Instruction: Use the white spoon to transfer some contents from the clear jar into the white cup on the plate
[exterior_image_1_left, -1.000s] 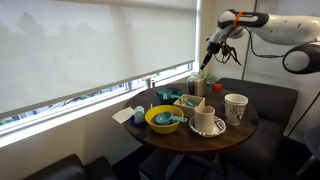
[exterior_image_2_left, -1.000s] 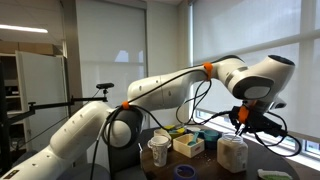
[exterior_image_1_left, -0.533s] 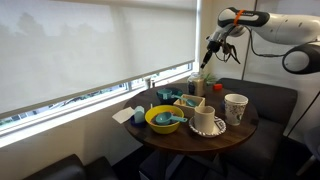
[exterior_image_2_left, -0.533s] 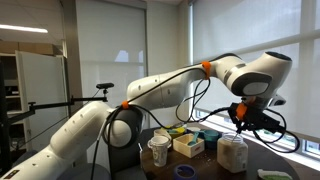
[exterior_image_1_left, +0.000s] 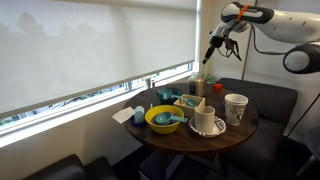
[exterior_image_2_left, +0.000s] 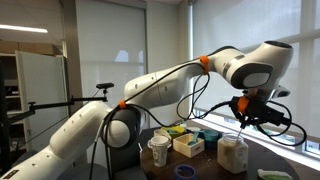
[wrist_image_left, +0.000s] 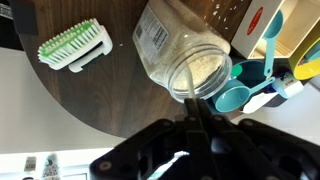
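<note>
office lounge; round table (exterior_image_1_left: 166, 139), roller blinds (exterior_image_1_left: 90, 45)

A wide window (exterior_image_1_left: 95, 45) fills most of the wall in an exterior view. Its pale roller shade is drawn nearly all the way down. A strip of bare glass (exterior_image_1_left: 60, 108) beneath it lets in daylight and shows blurred outdoor shapes. The wall (exterior_image_1_left: 70, 142) under the window is white.

A round dark wooden table (exterior_image_1_left: 200, 144) stands just beside the window, and its grain shows in the wrist view (wrist_image_left: 105, 95). A dark upholstered seat (exterior_image_1_left: 272, 100) sits behind the table, and another dark seat (exterior_image_1_left: 45, 168) fills the lower corner.

In an exterior view the room beyond is dimmer. It has a glass partition (exterior_image_2_left: 40, 85), a bright ceiling light strip (exterior_image_2_left: 22, 28) and more shaded windows (exterior_image_2_left: 295, 50).
</note>
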